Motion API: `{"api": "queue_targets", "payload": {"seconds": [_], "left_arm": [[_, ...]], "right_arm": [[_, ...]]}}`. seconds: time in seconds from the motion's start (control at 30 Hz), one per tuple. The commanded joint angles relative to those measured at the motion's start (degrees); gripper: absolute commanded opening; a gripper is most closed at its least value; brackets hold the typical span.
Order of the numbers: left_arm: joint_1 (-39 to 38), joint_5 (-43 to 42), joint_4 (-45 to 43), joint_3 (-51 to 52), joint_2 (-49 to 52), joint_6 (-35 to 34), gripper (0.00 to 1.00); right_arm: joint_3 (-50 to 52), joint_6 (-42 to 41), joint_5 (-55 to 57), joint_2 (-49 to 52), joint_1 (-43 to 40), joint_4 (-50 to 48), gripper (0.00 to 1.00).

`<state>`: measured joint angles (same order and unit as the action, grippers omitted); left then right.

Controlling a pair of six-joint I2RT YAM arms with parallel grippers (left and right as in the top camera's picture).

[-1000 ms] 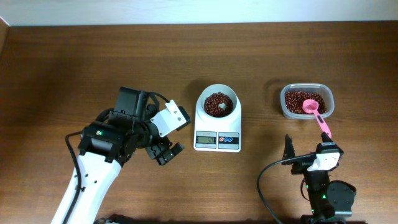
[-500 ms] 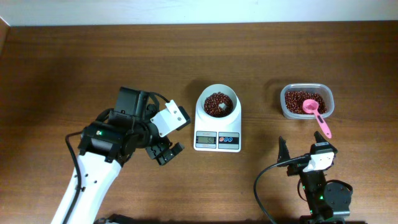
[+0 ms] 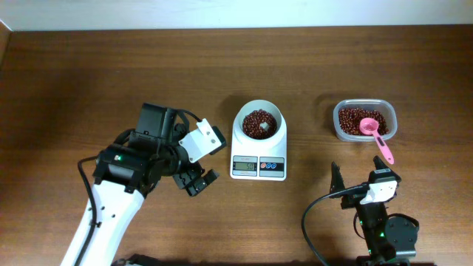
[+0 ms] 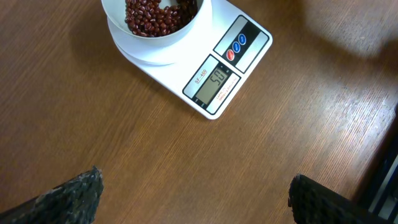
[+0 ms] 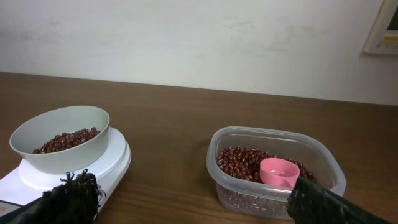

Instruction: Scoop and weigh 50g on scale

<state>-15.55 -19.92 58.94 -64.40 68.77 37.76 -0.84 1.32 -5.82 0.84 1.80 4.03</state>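
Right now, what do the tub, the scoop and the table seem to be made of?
Tub: clear plastic, probably; beans show through its glossy wall. Scoop: pink plastic, smooth, opaque, likely moulded. Table: wood or wood-look laminate; brown grain lines, which one is unclear.

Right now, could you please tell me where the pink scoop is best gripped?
Probably by the handle of the pink scoop, which juts over the near rim of the clear tub toward the right gripper. Come from above on that side, jaws across the narrow handle; its bowl lies among the beans.
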Motion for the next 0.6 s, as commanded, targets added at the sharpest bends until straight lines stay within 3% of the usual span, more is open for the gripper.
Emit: {"api": "queue_targets", "payload": {"seconds": [0.0,0.27,0.33,0.43,0.57], "left_arm": [[0.3,0.1,1.2,-0.8,-0.5,0.5,0.99],[0.3,2.8,18.0,-0.8,-3.8,0.4,0.99],[0.3,2.9,20.0,-0.8,-6.0,0.0,0.99],[0.3,6.3,20.2,-0.8,-10.3,-6.1,0.99],[0.3,10.1,20.4,-0.8,-18.8,-6.3,0.99]], "right_arm": [[0.5,-0.1,0.3,-0.6,-0.2,0.0,0.99],[0.5,-0.1,0.3,-0.6,-0.2,0.0,0.99],[0.5,-0.1,0.3,-0.6,-0.2,0.0,0.99],[0.5,-0.1,0.3,-0.6,-0.2,0.0,0.99],[0.5,-0.1,0.3,-0.6,-0.2,0.0,0.99]]}}
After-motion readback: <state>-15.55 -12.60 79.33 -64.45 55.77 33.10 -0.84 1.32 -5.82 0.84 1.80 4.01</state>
